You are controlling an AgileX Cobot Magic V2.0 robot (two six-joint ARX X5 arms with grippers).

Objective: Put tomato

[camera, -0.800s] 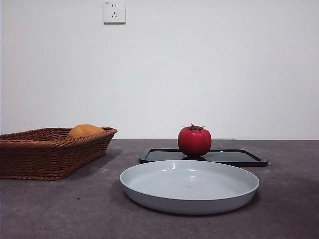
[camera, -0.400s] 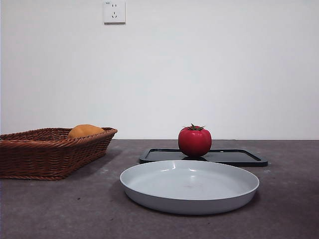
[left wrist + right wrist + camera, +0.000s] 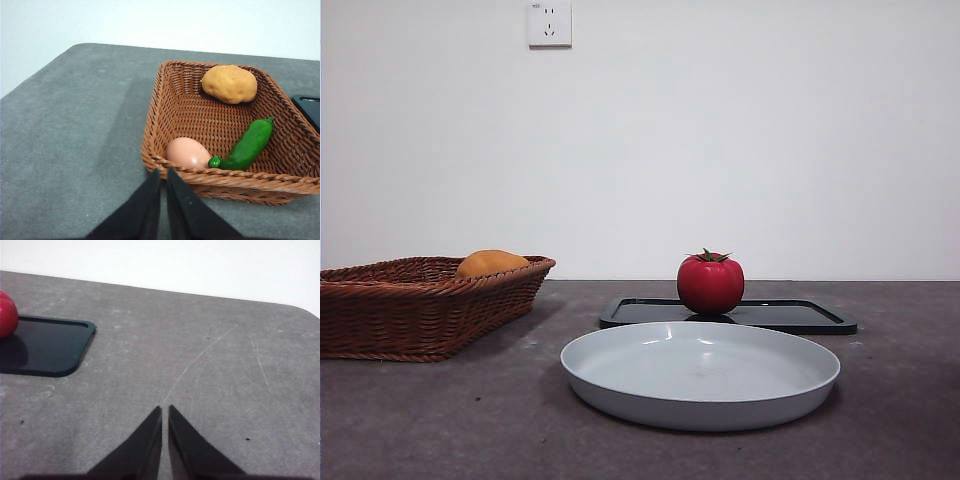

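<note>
The red tomato (image 3: pixel 710 284) with its green stem stands on a flat black tray (image 3: pixel 790 316) behind a wide grey plate (image 3: pixel 700 375) in the front view. A sliver of the tomato (image 3: pixel 7 314) also shows at the edge of the right wrist view, on the black tray (image 3: pixel 45 345). My right gripper (image 3: pixel 164 412) is shut and holds nothing, hovering over bare table well away from the tray. My left gripper (image 3: pixel 163 175) is shut and holds nothing too, just outside the near rim of the wicker basket (image 3: pixel 165 107). Neither arm appears in the front view.
The wicker basket (image 3: pixel 380 310) at the left holds an orange-yellow potato-like fruit (image 3: pixel 229 83), a green pepper (image 3: pixel 247 145) and an egg (image 3: pixel 188 153). A wall socket (image 3: pixel 549 24) sits high on the white wall. The table's rounded corner (image 3: pixel 305 310) shows beyond my right gripper.
</note>
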